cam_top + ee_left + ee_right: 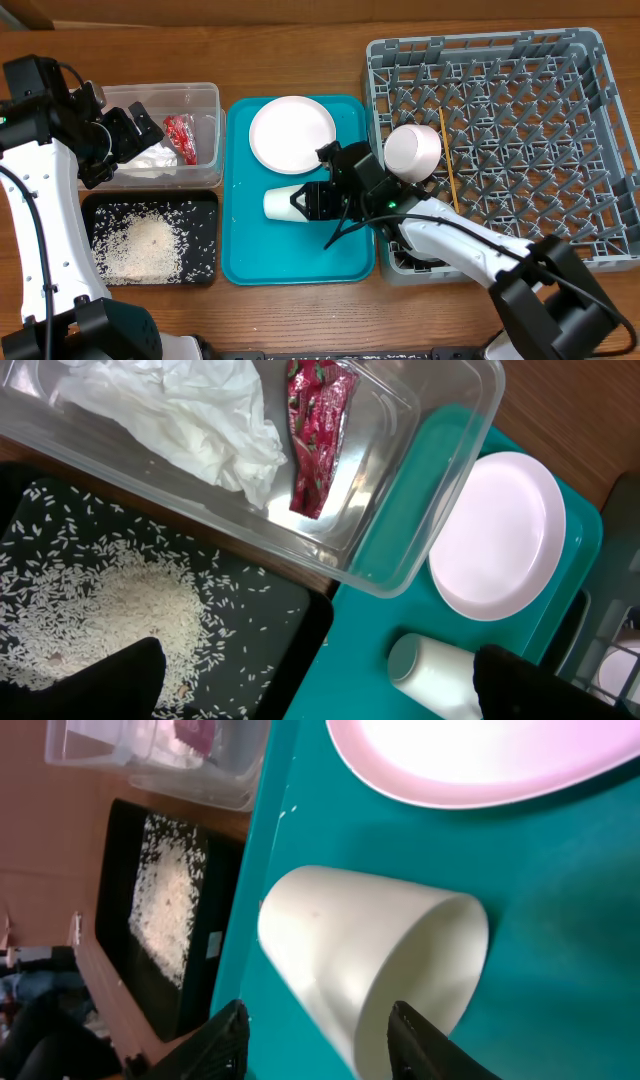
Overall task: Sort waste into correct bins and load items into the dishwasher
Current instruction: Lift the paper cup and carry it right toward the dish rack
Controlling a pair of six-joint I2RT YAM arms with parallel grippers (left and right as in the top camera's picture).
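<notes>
Far left of the overhead frame: your left gripper [310, 685] hangs over the clear tub [210, 95], fingers spread wide, nothing between them. The red wrapper [318, 435] and the white tissue [190, 420] both lie inside that tub, so the dry trash looks sorted to me.

Just below it, the black tray [200, 205] holds the rice [140, 245], heaped toward its left side with loose grains scattered around.

Mid-frame, the teal tray [240, 260] carries the pink plate [292, 134] up top and the cup [370, 950] tipped on its side beneath it. Your right gripper [325, 1040] straddles the cup. Its fingers are apart, with bare teal showing beside one of them, so I'd call it not clamped yet. Lying sideways, the cup gives you a round wall to pinch across, and it could roll.

Far right, the dish rack [600, 50] already has a bowl [412, 150] and the chopsticks [449, 170] in it.
</notes>
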